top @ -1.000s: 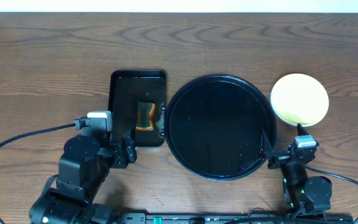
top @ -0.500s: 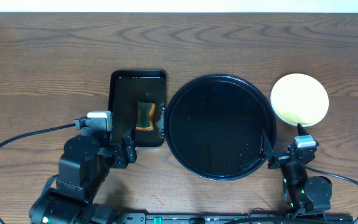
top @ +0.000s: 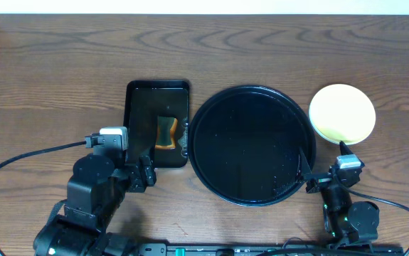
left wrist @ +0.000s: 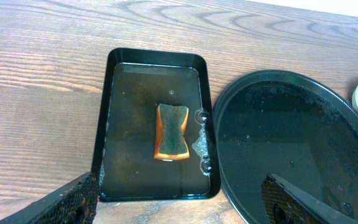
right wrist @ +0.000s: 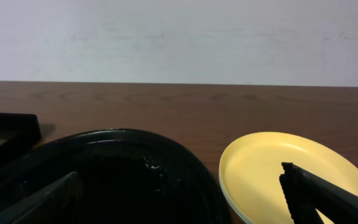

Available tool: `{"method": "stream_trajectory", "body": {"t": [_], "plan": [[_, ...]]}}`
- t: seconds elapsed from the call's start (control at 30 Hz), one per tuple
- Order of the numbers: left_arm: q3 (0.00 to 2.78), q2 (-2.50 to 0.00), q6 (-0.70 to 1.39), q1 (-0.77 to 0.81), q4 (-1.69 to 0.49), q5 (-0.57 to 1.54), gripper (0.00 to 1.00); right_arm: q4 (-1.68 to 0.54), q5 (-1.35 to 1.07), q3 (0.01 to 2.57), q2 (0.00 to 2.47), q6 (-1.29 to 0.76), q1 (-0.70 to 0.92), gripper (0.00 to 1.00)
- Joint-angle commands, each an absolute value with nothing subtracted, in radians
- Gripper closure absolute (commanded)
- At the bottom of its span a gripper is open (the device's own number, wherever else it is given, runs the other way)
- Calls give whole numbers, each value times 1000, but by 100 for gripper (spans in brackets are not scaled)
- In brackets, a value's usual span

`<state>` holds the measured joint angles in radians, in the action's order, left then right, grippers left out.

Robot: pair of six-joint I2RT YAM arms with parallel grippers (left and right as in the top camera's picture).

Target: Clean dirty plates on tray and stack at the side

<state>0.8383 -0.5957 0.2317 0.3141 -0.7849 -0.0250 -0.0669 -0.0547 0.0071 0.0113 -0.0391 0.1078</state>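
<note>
The round black tray (top: 250, 146) lies mid-table, wet and with no plate on it; it also shows in the left wrist view as the tray (left wrist: 291, 137) and in the right wrist view as the tray (right wrist: 116, 174). The plates (top: 342, 114) are stacked on the table just right of it, a pale yellow one (right wrist: 284, 171) on top, with a pale blue-green rim under it. My left gripper (top: 139, 162) (left wrist: 179, 205) hovers open at the near edge of the rectangular tray. My right gripper (top: 323, 160) (right wrist: 185, 199) is open and empty, between tray and stack.
A small rectangular black tray (top: 134, 114) (left wrist: 104, 124) left of the round one holds shallow water and an orange-green sponge (top: 165, 133) (left wrist: 172, 131). A black cable (top: 19, 160) loops over the wood at the near left. Bare table lies beyond.
</note>
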Motion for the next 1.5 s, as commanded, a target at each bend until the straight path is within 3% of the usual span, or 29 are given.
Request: {"method": "stream_trajectory", "body": {"t": [0.0, 0.23, 0.53, 0.97, 1.3, 1.47], "plan": [[826, -595, 234, 307, -784, -19, 16, -72, -49, 6, 5, -21, 119, 1], [822, -585, 234, 266, -817, -18, 16, -72, -49, 6, 5, -21, 119, 1], [651, -419, 233, 66, -752, -7, 16, -72, -49, 6, 5, -21, 119, 1], [252, -91, 234, 16, -350, -7, 16, -72, -49, 6, 5, -21, 119, 1], [14, -1, 211, 9, 88, -8, 16, -72, -49, 6, 5, -21, 119, 1], [4, -1, 126, 9, 75, -7, 16, -72, -49, 6, 5, -21, 119, 1]]}}
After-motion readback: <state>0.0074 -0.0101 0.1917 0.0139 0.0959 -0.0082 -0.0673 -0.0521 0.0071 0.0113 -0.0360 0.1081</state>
